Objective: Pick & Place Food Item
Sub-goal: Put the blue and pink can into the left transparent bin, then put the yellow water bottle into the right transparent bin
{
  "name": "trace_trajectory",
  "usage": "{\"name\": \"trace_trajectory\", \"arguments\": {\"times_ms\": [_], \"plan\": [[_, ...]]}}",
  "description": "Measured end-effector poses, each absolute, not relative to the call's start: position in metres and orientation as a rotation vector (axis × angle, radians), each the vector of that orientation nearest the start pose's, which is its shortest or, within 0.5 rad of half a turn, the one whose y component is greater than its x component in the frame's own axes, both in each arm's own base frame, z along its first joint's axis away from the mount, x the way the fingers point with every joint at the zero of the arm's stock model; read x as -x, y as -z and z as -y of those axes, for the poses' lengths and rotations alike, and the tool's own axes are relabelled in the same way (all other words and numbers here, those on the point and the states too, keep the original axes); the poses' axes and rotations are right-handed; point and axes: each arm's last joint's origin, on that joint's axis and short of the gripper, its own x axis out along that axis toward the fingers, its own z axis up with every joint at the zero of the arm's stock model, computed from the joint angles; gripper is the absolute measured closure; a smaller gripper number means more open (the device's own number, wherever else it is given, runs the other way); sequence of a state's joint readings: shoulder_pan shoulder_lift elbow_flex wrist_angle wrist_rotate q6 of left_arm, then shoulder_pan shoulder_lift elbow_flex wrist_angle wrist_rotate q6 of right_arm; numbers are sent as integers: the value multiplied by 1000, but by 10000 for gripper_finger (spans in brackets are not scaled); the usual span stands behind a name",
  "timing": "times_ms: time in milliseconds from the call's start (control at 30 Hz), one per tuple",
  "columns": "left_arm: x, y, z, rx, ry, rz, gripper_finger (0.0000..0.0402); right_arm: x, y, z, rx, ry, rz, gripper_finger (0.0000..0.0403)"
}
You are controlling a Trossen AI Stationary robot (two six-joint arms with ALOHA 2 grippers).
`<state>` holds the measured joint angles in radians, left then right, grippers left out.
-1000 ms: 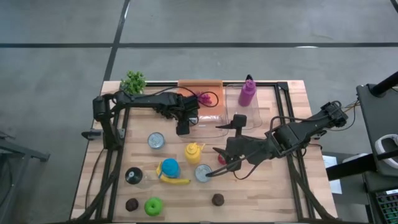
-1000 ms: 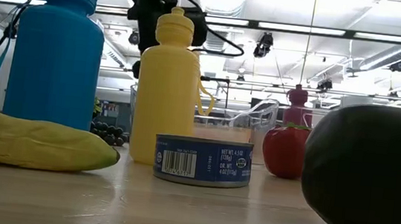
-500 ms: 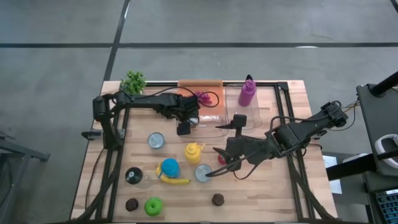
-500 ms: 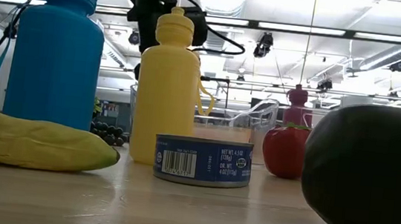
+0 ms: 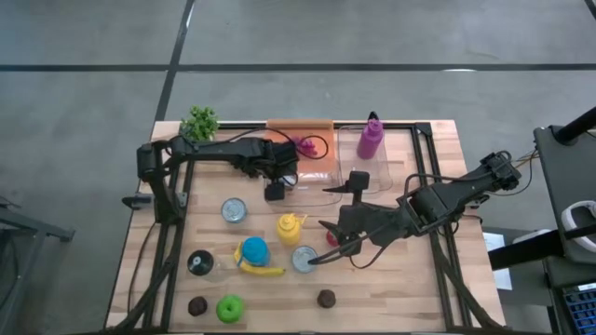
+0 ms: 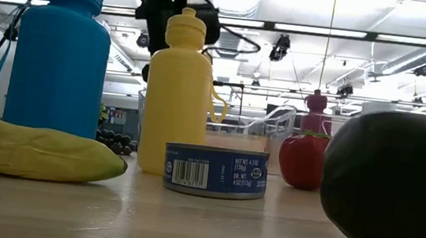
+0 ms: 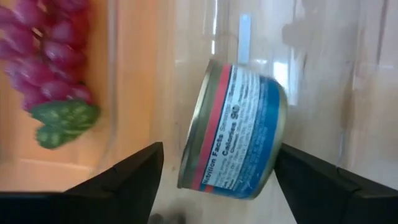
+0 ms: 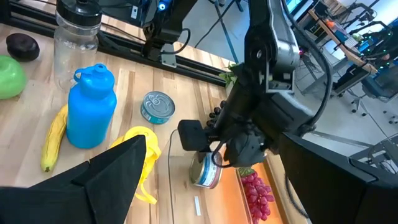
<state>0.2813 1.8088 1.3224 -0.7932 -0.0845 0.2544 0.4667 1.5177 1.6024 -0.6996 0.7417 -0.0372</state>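
Note:
A blue-and-red labelled can (image 7: 233,130) lies tipped onto its side on the floor of the clear container (image 5: 326,175). My left gripper (image 7: 217,180) hangs just above it, pointing steeply down and open. Its fingers stand on either side of the can with gaps showing. The right wrist view shows the same can (image 8: 205,171) under the left gripper (image 8: 194,138). In the high view the left gripper (image 5: 274,191) hides the can. My right gripper (image 5: 321,240) hovers open over the table's middle, above the red fruit (image 5: 332,238), holding nothing.
Purple grapes (image 7: 37,62) lie on the orange tray (image 5: 300,126) beside the container, and a purple bottle (image 5: 370,140) stands at the back. Nearer are a yellow bottle (image 5: 291,228), a blue bottle (image 5: 253,251), a banana (image 5: 263,271), two cans (image 5: 233,210) (image 5: 303,259) and a green apple (image 5: 229,308).
My left gripper has stayed in place over the clear container and its fingers have opened wider. My right arm has kept still.

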Motion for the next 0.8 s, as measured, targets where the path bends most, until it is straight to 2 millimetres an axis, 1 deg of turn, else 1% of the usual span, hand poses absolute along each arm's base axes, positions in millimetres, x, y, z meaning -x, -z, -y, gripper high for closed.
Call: {"name": "trace_trajectory", "arguments": {"times_ms": [167,300,433,567,667,800], "plan": [[-337,-234,-100,-112,-173,-1239,109,-293,-397,-125,385,257,-510,39],[-326,-261,-98,-135,-198,-1164,111,-293,-398,-126,384,257,-508,39],[-308,-292,-92,-162,-245,-1078,108,-293,-398,-125,383,258,-508,39],[-285,-318,-81,-156,-280,-988,104,-293,-398,-125,391,256,-510,39],[-268,-331,-70,-150,-283,-929,104,-293,-398,-125,391,256,-510,39],[-249,-336,-51,-168,-283,-882,109,-293,-398,-125,379,259,-508,39]]}}
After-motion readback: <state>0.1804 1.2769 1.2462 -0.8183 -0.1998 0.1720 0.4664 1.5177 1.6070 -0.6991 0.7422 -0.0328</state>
